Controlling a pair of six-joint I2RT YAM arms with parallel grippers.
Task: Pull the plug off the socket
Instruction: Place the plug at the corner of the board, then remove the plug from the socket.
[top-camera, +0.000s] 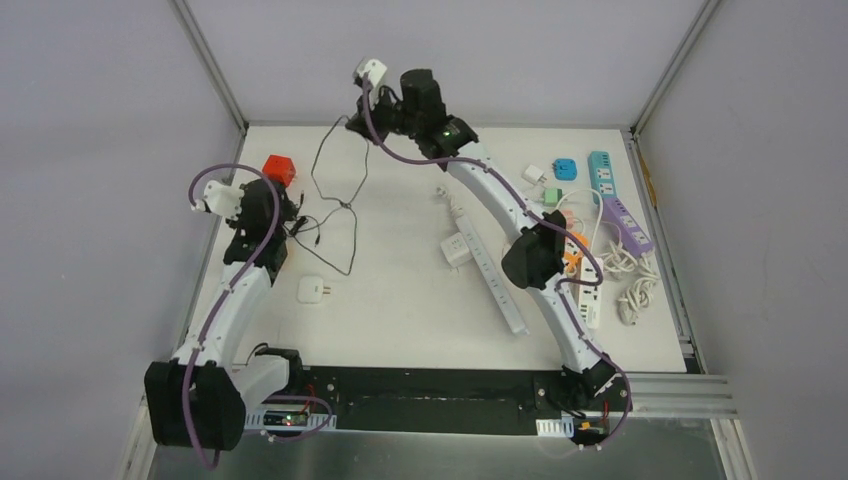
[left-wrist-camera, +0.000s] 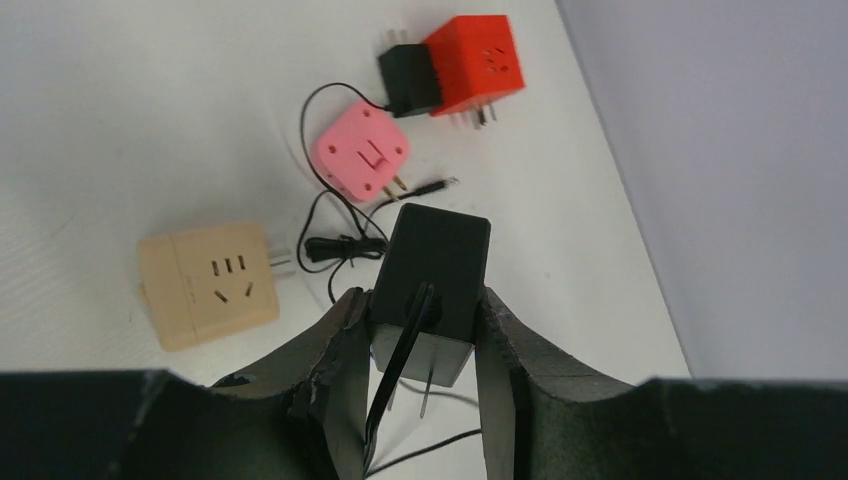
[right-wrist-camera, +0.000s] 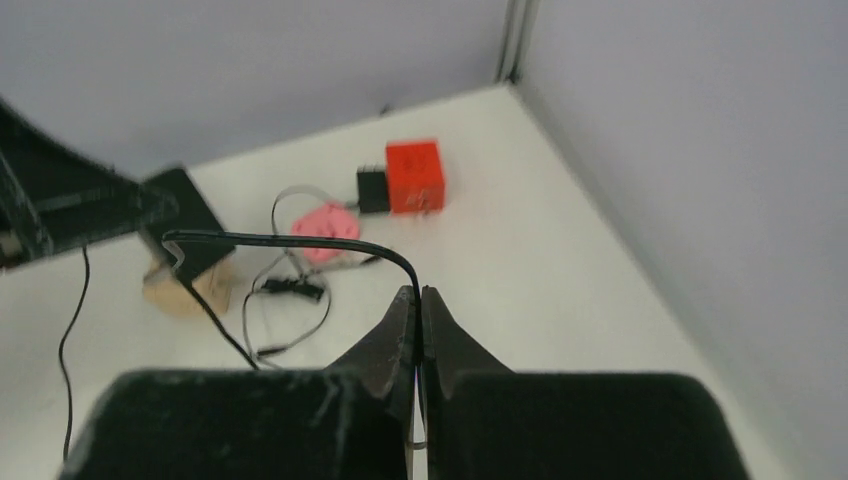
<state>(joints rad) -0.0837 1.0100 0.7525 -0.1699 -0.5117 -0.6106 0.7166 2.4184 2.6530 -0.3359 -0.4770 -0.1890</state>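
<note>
Black plug (left-wrist-camera: 432, 270), prongs bare, in left jaws; right jaws pinch cable (right-wrist-camera: 300, 241).

White arm links (top-camera: 232, 300), black joints (top-camera: 535, 255), purple cables (top-camera: 188, 410); the left hand's (left-wrist-camera: 420, 297) black fingers (left-wrist-camera: 330, 360) look chipped.

Even soft overhead light, bright white counter (top-camera: 400, 320) w/ only faint shadows; top view sharp, left wrist pic fairly crisp, right wrist pic blurry, both w/ dark out-of-focus near edges.
</note>
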